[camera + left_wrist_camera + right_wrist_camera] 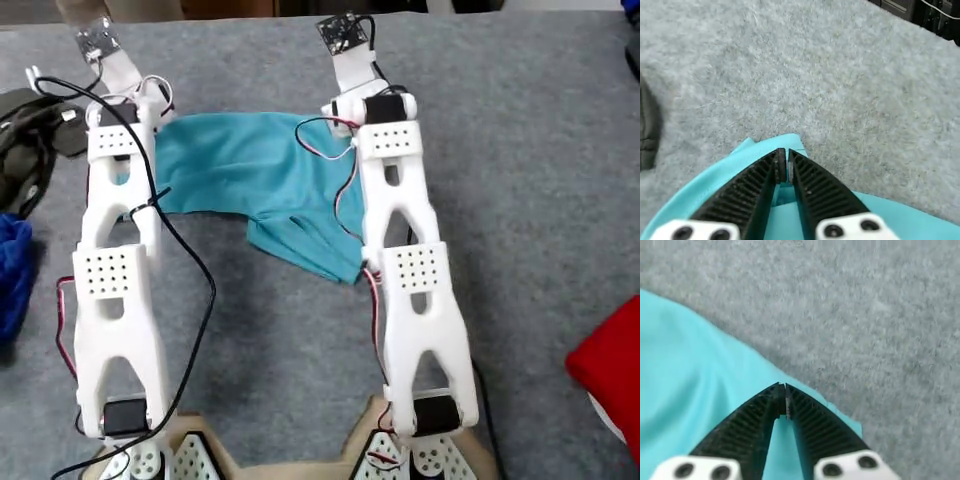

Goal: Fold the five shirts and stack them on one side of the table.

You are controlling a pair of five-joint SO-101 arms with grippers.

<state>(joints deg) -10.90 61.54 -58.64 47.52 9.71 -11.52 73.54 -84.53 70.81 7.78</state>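
Starting at the left edge of the grey table (pixel 540 150), two garments are lying bunched up: a dark one (pixel 25 135) at the far end and a blue one (pixel 12 270) nearer the arm bases.

Just beside them the left arm (pixel 115 270) is stretching straight out from its base, away from the near edge, with its wrist tipping down over the left corner of the teal shirt (pixel 240 175). In the left wrist view, the left gripper (pixel 784 162) is pressing its fingers almost together and pinching a corner of the teal shirt (pixel 715 182), with a small tip of cloth poking out past the fingertips. The dark garment (pixel 646 130) is sitting apart from it at the side.

In the middle, the teal shirt is lying between the two arms, fairly flat along its far part and rumpling into folds beside the right arm (pixel 410 270). That arm is reaching out the same way, parallel to its partner. The right gripper (pixel 782 397) is closing its fingers on the teal shirt's (pixel 685 390) edge, near another corner.

At the far right edge, a red garment (pixel 610 370) is resting well apart.

The count: two arms, two grippers both pinching, and four garments, one teal, one dark, one blue and one red.
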